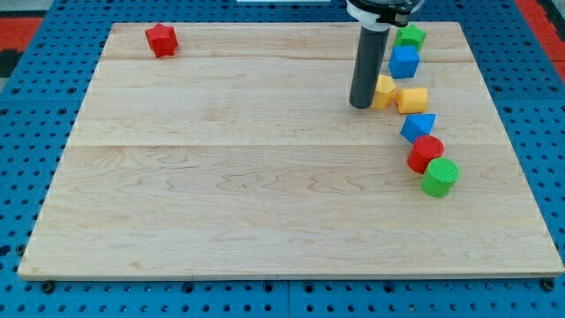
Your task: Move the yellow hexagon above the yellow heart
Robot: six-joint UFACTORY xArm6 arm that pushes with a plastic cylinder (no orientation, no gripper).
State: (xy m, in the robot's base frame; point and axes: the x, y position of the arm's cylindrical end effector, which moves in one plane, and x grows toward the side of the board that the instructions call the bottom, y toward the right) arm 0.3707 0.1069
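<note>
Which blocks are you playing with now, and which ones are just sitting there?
For the job: my tip, touching the left yellow block; the other yellow block beside it.

Just sitting: red star, green star, blue cube, blue triangle, red cylinder, green cylinder.

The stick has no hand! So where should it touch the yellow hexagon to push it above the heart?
No gripping, only pushing. My tip sits at the left of the hexagon; the heart, as best I can tell, lies at its right. I would probably come round to the hexagon's lower left face, a flat side, and push up-right. It is tight: the blue cube is close above.
</note>
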